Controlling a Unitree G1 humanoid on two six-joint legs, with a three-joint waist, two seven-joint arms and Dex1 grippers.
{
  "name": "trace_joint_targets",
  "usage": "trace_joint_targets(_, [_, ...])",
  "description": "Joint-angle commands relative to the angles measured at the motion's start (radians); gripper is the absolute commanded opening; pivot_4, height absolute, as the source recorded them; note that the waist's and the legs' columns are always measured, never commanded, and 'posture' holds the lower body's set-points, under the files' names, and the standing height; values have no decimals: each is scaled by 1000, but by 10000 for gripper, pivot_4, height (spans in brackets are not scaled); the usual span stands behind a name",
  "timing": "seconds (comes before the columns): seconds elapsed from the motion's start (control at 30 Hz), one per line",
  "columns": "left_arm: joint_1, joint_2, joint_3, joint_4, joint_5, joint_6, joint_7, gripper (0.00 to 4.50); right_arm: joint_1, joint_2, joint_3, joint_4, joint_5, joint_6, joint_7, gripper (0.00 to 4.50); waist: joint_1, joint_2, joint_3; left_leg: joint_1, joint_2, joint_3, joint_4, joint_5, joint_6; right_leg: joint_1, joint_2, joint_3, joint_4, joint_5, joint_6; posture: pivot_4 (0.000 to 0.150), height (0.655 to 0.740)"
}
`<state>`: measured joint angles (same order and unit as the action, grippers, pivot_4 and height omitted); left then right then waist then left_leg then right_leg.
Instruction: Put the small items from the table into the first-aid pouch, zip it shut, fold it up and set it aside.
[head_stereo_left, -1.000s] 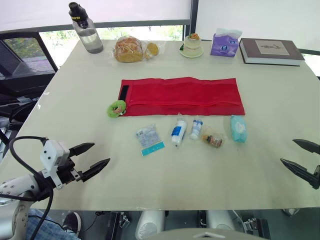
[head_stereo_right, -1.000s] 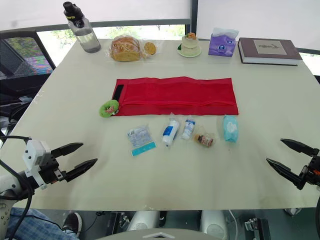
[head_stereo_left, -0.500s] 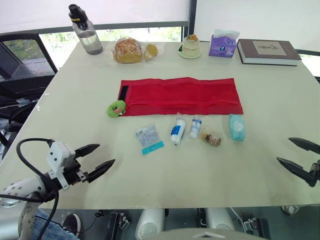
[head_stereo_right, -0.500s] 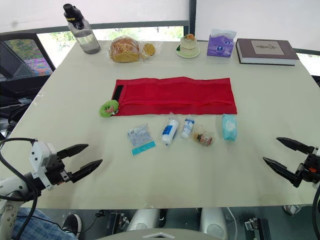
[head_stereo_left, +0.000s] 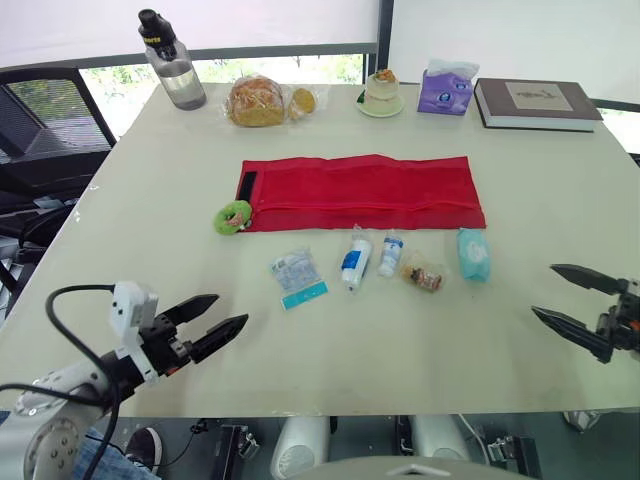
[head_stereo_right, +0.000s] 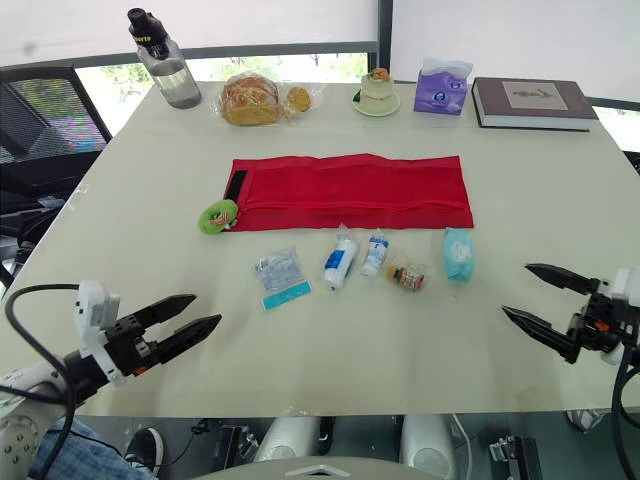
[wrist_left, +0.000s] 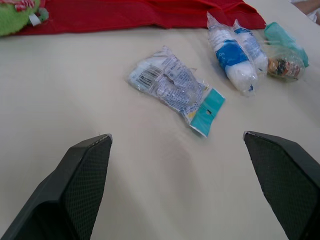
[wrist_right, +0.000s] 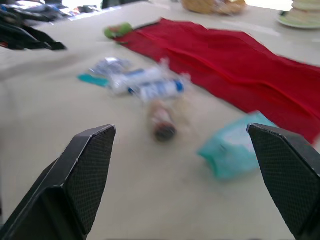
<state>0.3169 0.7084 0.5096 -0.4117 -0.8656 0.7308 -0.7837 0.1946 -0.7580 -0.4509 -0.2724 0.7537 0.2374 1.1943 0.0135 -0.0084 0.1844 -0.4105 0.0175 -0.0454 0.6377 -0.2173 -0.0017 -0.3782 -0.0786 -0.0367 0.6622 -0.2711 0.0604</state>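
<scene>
The red first-aid pouch (head_stereo_left: 362, 191) lies unfolded flat across the middle of the table, a green fuzzy item (head_stereo_left: 234, 216) at its left end. In front of it sit a clear packet with a teal tab (head_stereo_left: 297, 277), two white-and-blue tubes (head_stereo_left: 355, 262), a small wrapped brown item (head_stereo_left: 424, 277) and a teal wipes pack (head_stereo_left: 474, 254). My left gripper (head_stereo_left: 216, 320) hovers open at the near left edge, pointing toward the packet (wrist_left: 175, 89). My right gripper (head_stereo_left: 566, 298) is open at the near right, aimed at the wipes pack (wrist_right: 235, 144).
Along the far edge stand a water bottle (head_stereo_left: 172, 62), bagged bread (head_stereo_left: 260, 100), a small cake on a plate (head_stereo_left: 383, 93), a purple tissue box (head_stereo_left: 446, 87) and a book (head_stereo_left: 538, 102). A black chair (head_stereo_left: 45, 130) is beside the table's left.
Both grippers have moved inward over the table: the left one to the right toward the packet, the right one to the left toward the wipes pack. The items have not moved.
</scene>
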Motion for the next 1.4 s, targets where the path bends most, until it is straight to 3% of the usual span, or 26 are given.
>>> trace_joint_targets(0.03, [-77,-4,13,-7,-110,117,109,44897,-53,-11,40,-126,61,89,-76,45000,0,0,0,0,0,0,0,0,0,0,1,1,0,0,0,1500,7400])
trace_joint_targets(0.33, [-276,-120,-47,39,-377,371,479,44897,-190,40,171,-275,73,147,-200,45000,0,-1,0,-3,-1,-4,4,0,0,0,8,11,0,4,-4,1500,7400])
trace_joint_targets(0.5, [-332,-137,-94,70,-452,453,607,44897,-205,53,212,-339,62,204,-302,45000,0,-1,0,-3,-2,-4,5,0,0,0,8,11,1,4,-4,1500,7400])
trace_joint_targets(1.2, [-421,-198,-122,216,-596,431,736,44897,-216,93,290,-360,-44,158,-351,45000,0,-1,-1,-3,-7,-4,5,0,0,0,9,19,1,4,-4,1500,7400])
trace_joint_targets(1.3, [-422,-200,-123,226,-604,424,742,36112,-215,97,294,-362,-47,154,-353,45000,-1,-1,-1,-3,-7,-4,5,0,0,0,10,21,1,4,-4,1500,7400])
trace_joint_targets(1.37, [-422,-198,-122,233,-609,423,743,25408,-217,99,298,-363,-49,155,-356,45000,-1,-1,-1,-3,-7,-4,5,0,0,0,10,21,1,4,-4,1500,7400])
trace_joint_targets(1.4, [-422,-198,-124,233,-608,422,742,22706,-218,100,298,-364,-49,155,-357,45000,-1,-1,-1,-3,-7,-4,5,0,0,0,10,21,1,4,-4,1500,7400])
